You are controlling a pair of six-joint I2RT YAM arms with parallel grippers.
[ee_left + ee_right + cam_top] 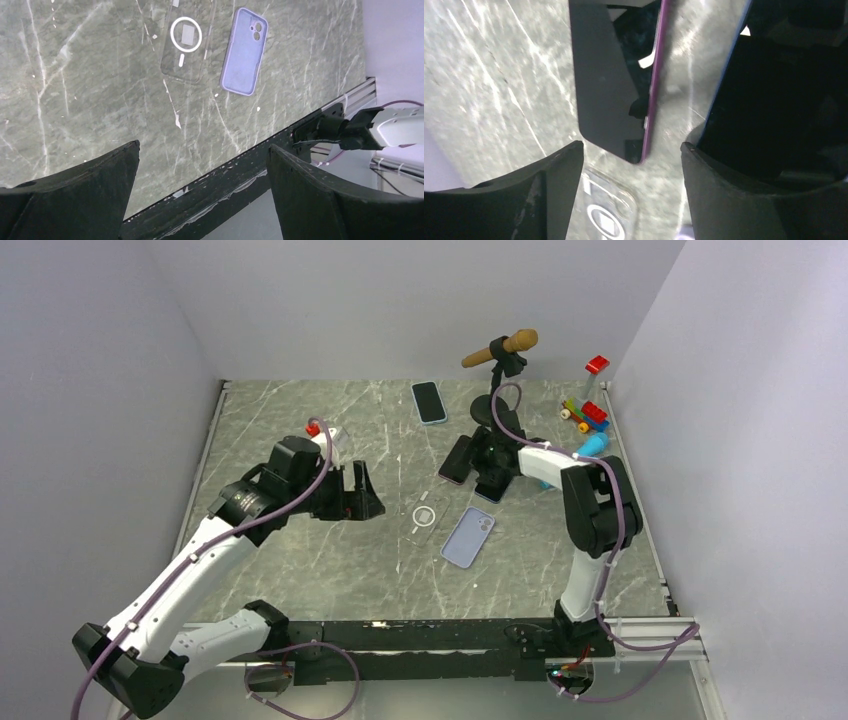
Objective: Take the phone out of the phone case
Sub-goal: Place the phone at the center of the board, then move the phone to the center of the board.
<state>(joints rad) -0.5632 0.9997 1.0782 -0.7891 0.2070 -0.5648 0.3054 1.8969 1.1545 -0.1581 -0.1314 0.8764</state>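
Right gripper [631,144] jaws apart, holding nothing | phone [609,90] lies on table [300,440] beneath it (purple edge), near clear case [425,515], not touching | left gripper [203,145] wide, empty | risk: a finger snags the phone's edge on lift and drags it into the case.

Enclosure: marbled table, three plain walls.
You have a grey-green, white-veined table [300,560] boxed by a pale grey back wall [400,300], left wall [90,390] and right wall [750,390]; light is even, with soft glare on the stone, and a metal rail [650,625] edges the near side.
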